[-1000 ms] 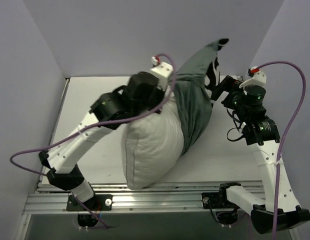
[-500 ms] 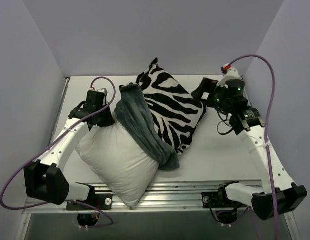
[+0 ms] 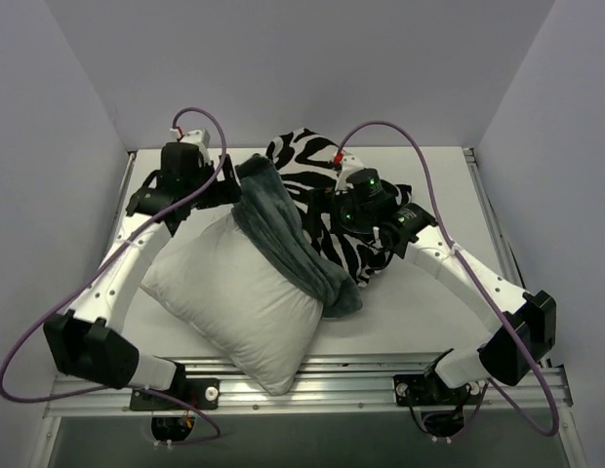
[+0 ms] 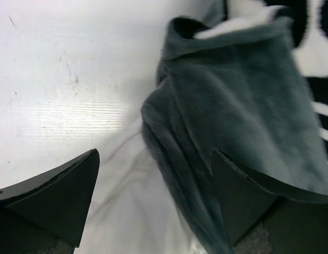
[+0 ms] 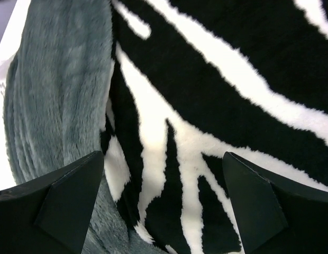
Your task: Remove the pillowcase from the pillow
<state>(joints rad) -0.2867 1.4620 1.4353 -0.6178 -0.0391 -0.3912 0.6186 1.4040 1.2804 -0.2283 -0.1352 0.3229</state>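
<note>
Sprawling zebra-striped pillowcase (image 3: 288, 244) partly off white pillow (image 3: 234, 302)

Pillowcase (image 3: 283, 244) recorded as black-and-white zebra-striped on one face, dark grey-green on the other, pillow (image 3: 234, 302) plain white, table (image 3: 420, 322) white, walls (image 3: 283, 68) pale lilac

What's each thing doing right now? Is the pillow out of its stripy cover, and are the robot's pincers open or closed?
pillow: lying on the table, mostly bare, one side under the pillowcase's grey fold.
pillowcase: bunched up, grey and zebra sides both showing, draped over the pillow's edge.
left pincer: open, holding nothing, above the grey fold.
right pincer: open, holding nothing, above the zebra stripes.
</note>
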